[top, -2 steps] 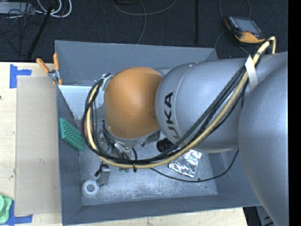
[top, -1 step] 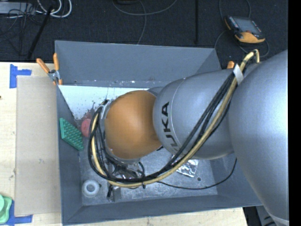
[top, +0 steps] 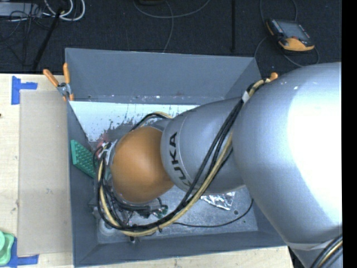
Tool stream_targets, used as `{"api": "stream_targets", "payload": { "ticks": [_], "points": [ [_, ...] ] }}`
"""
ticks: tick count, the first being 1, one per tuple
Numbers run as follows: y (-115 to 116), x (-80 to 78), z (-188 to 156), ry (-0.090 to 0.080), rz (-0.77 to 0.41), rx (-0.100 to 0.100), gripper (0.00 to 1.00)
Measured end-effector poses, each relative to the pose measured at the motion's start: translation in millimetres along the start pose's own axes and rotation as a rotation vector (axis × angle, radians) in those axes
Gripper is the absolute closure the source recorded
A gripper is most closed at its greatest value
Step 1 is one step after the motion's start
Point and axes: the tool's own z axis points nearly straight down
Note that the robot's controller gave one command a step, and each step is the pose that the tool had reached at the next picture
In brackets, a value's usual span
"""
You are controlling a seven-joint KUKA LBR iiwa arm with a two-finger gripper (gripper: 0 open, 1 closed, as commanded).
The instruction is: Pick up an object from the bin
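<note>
A dark part of my gripper (top: 135, 207) peeks out under the wrist's orange dome, low over the bin's front left floor. A green flat piece with a dotted surface (top: 82, 157) leans against the bin's left wall, just left of the dome and a little further back than the gripper. To the right of the gripper, a crumpled piece of silver foil (top: 220, 200) lies on the floor, partly under the arm. What lies straight under the gripper is hidden by the dome and cables.
The thick silver arm comes in from the right and covers the bin's middle and right side. Loops of black and yellow cable hang round the dome, close to the left and front walls.
</note>
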Motion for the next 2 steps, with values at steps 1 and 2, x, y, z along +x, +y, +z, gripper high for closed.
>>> {"api": "stream_targets", "payload": {
  "ticks": [1, 2],
  "points": [
    [0.0, -1.0, -1.9, -0.004, 0.005, -0.001, 1.00],
    [-14.9, 8.7, -180.1, -0.014, 0.010, 0.004, 1.00]
  ]
}}
